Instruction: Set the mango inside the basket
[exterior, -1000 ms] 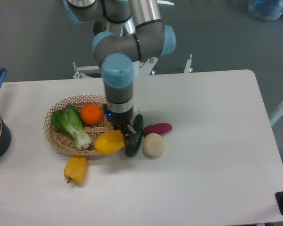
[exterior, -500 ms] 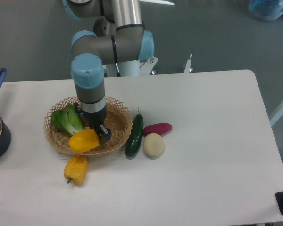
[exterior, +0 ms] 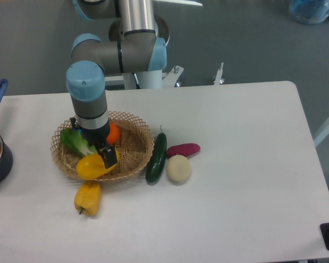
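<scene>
So: one mango (exterior: pixel 91 167) gripped by gripper (exterior: pixel 106 159) at basket's (exterior: pixel 132 143) 7 o'clock rim; one orange (exterior: pixel 114 133), one bok choy (exterior: pixel 75 142) inside. No readable writing.

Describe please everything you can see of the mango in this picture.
The mango is a smooth, glossy, yellow-orange oval fruit. It lies over the front left part of the wicker basket, near the rim, next to the green leafy vegetable. The gripper is at its right end and hides part of it; the grip cannot be made out.
</scene>
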Action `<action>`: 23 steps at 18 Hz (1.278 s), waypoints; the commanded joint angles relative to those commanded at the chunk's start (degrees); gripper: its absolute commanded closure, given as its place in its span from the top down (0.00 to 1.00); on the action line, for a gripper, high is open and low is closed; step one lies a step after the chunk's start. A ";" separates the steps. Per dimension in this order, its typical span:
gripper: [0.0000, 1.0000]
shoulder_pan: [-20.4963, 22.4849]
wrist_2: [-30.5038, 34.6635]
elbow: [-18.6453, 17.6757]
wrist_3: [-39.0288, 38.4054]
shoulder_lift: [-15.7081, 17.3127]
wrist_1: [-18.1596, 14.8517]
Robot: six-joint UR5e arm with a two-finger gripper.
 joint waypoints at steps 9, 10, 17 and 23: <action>1.00 7.19 0.00 0.26 0.00 5.62 0.09; 1.00 8.60 0.00 0.26 0.09 6.24 0.09; 1.00 18.17 0.00 2.10 2.97 6.16 0.26; 1.00 26.88 0.09 4.66 9.83 2.38 0.26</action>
